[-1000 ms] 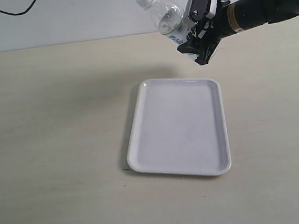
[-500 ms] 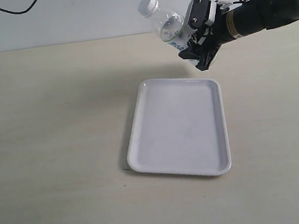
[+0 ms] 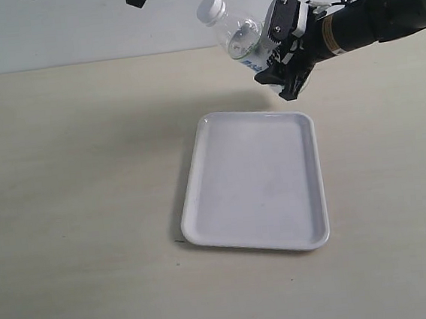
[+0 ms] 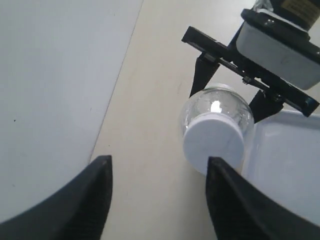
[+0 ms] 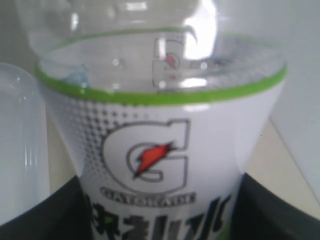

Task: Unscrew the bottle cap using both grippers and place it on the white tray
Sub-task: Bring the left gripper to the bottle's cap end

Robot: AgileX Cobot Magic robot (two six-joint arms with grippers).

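While my right end effector (image 3: 271, 62) pinches the "GATORADE"-labelled bottle (image 5: 150, 125) at upper right, my left end effector (image 4: 159, 175) stands spread near the cap (image 4: 212, 142).

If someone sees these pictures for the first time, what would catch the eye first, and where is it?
First, the bottle, held tilted in the air by the right gripper at the upper right of the exterior view, its bottle cap on. Below it the white tray lies empty on the table. The left gripper, jaws open with nothing between them, faces the cap.
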